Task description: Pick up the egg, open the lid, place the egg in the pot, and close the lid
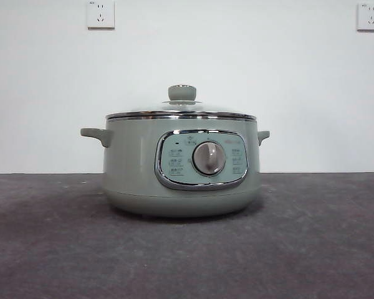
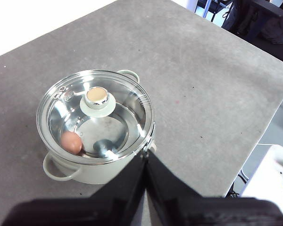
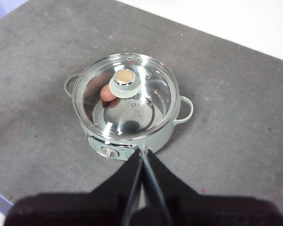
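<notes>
The lid (image 1: 181, 111) sits closed on the pot (image 1: 181, 165), which stands on the grey table (image 1: 311, 249).

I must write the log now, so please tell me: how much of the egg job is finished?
All of it looks done. The egg lies inside the pot, seen through the glass, and the lid sits closed on the rim. Nothing is in hand: the left pincer and right pincer are shut, empty, above the pot. No step seems left.

Pot (image 1: 134, 174) finished in smooth satin sage-green; lid (image 2: 125, 106) of clear glass, rimmed in polished chrome; table (image 1: 311, 243) covered in matt, rough grey material.
</notes>
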Available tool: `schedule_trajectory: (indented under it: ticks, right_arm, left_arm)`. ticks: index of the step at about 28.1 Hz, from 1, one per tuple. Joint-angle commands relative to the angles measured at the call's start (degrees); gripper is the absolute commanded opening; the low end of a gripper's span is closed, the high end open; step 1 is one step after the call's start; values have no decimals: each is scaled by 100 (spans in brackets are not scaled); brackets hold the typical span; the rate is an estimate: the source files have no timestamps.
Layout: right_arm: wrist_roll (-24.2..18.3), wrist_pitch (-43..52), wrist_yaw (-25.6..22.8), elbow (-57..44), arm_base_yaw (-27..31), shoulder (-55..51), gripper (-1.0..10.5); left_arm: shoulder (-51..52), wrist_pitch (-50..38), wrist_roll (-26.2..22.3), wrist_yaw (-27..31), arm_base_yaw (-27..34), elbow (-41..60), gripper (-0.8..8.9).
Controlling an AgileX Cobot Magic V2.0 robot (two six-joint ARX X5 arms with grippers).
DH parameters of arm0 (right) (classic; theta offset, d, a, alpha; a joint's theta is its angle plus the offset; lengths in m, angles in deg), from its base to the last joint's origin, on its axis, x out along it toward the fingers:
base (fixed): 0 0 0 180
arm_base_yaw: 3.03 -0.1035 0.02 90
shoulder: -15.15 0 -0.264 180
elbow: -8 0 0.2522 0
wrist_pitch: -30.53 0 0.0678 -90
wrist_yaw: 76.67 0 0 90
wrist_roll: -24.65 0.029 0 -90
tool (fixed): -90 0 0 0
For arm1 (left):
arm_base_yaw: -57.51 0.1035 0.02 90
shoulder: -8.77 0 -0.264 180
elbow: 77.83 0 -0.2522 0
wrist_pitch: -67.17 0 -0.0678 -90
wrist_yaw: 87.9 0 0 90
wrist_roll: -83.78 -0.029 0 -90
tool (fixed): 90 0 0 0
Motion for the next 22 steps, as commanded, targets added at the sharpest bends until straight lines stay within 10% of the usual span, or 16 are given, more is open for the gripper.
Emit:
schedule_trajectory:
  ticks: [1, 8, 22]
  right_arm:
    - [59, -138, -46, -33, 0, 42, 2]
    - [59, -138, -76, -33, 0, 155, 2]
    - [59, -138, -83, -33, 0, 201, 2]
  left_arm:
    - [35, -151, -173, 105, 79, 15, -4]
    - [1932, -3051, -833, -831, 1786, 2422, -4]
    - [5169, -6186, -297, 509, 2855, 8426, -4]
